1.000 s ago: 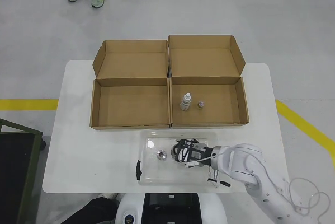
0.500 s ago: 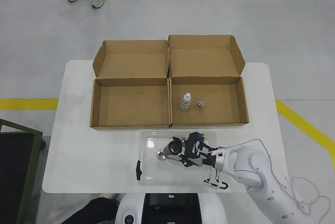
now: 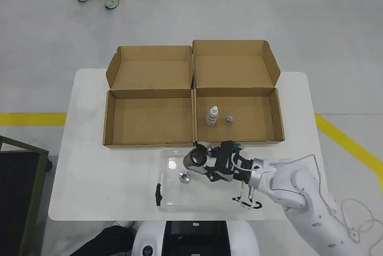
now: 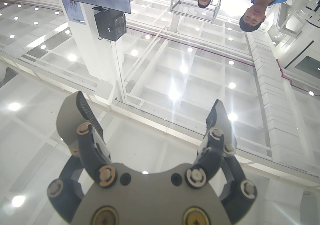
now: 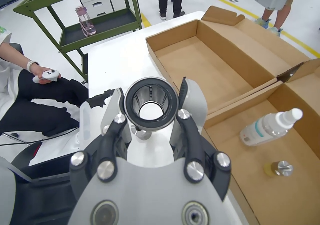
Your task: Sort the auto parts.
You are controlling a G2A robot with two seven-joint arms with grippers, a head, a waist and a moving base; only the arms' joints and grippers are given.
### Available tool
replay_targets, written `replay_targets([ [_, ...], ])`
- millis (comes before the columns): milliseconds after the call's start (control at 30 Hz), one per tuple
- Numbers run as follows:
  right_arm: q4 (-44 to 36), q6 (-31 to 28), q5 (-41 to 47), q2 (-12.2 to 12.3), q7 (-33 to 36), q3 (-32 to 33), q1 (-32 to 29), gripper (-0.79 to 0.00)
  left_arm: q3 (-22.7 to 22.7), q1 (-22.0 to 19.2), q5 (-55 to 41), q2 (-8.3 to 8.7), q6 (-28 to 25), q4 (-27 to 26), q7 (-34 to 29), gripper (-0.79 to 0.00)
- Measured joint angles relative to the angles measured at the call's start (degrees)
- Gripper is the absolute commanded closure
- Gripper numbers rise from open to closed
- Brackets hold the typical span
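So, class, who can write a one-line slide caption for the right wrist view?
Right hand grips a hollow metal bearing near a cardboard box holding a spray bottle.

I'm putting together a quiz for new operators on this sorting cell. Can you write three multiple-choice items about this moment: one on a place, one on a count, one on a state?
1. Where does the white bottle lie?
A) in the clear tray
B) in the left cardboard box
C) in the right cardboard box

2. How many things lie in that box?
A) one
B) two
C) four

3. The right claw is:
A) shut on the metal sleeve
B) open, holding nothing
C) shut on the bottle

Answers:
1 C, the bottle lies on that box's floor.
2 B, the box holds the bottle and a small metal part beside it.
3 A, its fingers clamp the sleeve's sides.
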Motion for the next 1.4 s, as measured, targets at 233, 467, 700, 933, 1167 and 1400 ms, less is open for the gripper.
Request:
replay_targets([
  [233, -2.4, 0.9, 1.2, -0.3, 0.3, -0.1, 2.7, 0.0, 0.0, 0.0, 0.0, 0.0, 0.0, 0.0, 0.0, -0.785],
  [467, -3.9, 2.0, 3.7, -0.6, -1.0, 1.0, 4.7, 0.0, 0.0, 0.0, 0.0, 0.0, 0.0, 0.0, 0.0, -0.785],
  [700, -5.0, 2.3, 5.1, -0.7, -1.4, 2.4, 5.9, 0.0, 0.0, 0.0, 0.0, 0.0, 0.0, 0.0, 0.0, -0.785],
  [933, -3.2, 2.7, 5.3, -1.1, -1.3, 1.2, 7.9, 0.0, 0.0, 0.0, 0.0, 0.0, 0.0, 0.0, 0.0, -0.785],
  [1167, 2.9, 5.2, 2.3, -2.5, 0.7, -5.0, 13.3, 0.0, 0.0, 0.0, 0.0, 0.0, 0.0, 0.0, 0.0, -0.785],
  [1400, 9.9, 10.9, -1.9, -4.9, 4.0, -12.1, 20.3, 0.0, 0.0, 0.0, 0.0, 0.0, 0.0, 0.0, 0.0, -0.785],
])
